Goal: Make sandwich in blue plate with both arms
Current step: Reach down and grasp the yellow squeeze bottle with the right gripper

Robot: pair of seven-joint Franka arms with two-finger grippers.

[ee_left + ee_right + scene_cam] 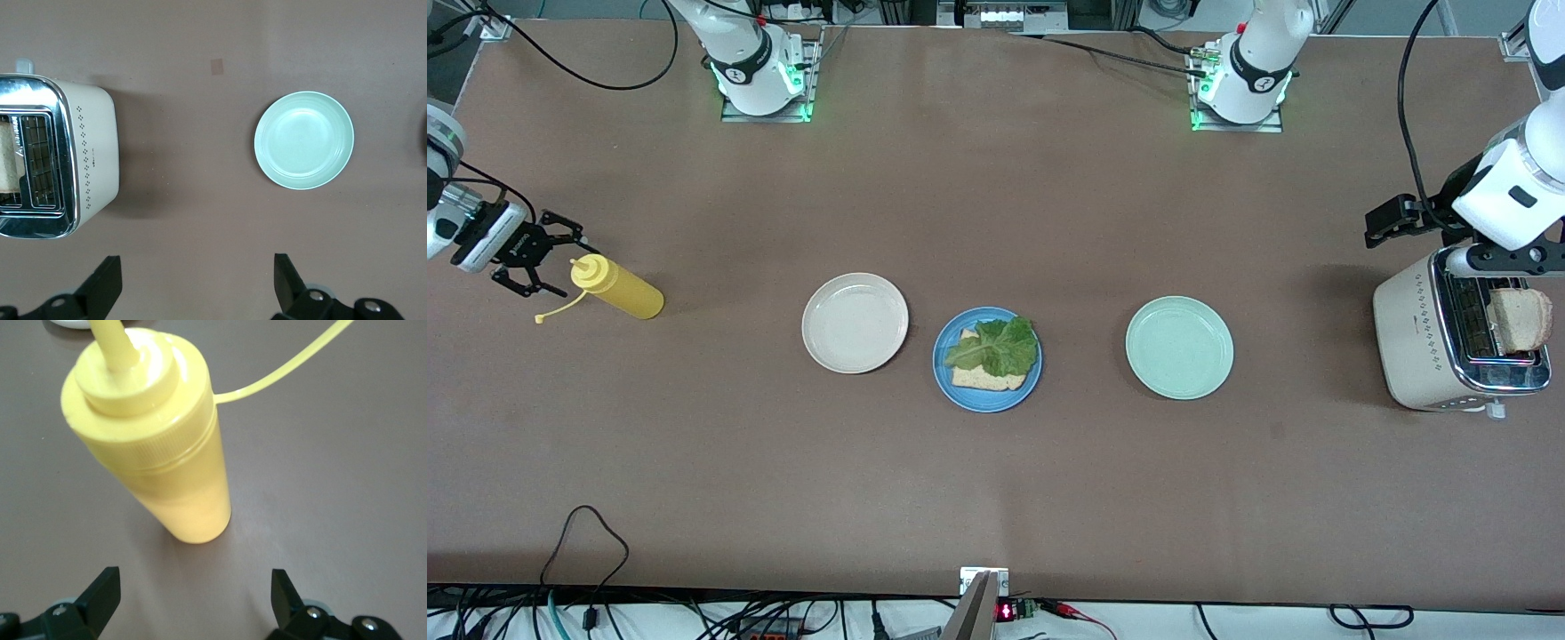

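Sandwich parts lie on the blue plate: one toast slice with a lettuce leaf on top, between the cream plate and the green plate. Fingers of the right gripper are spread wide and hold nothing, just beside the yellow squeeze bottle. The left gripper is also wide open and empty, up over the toaster, where a bread slice stands in a slot.
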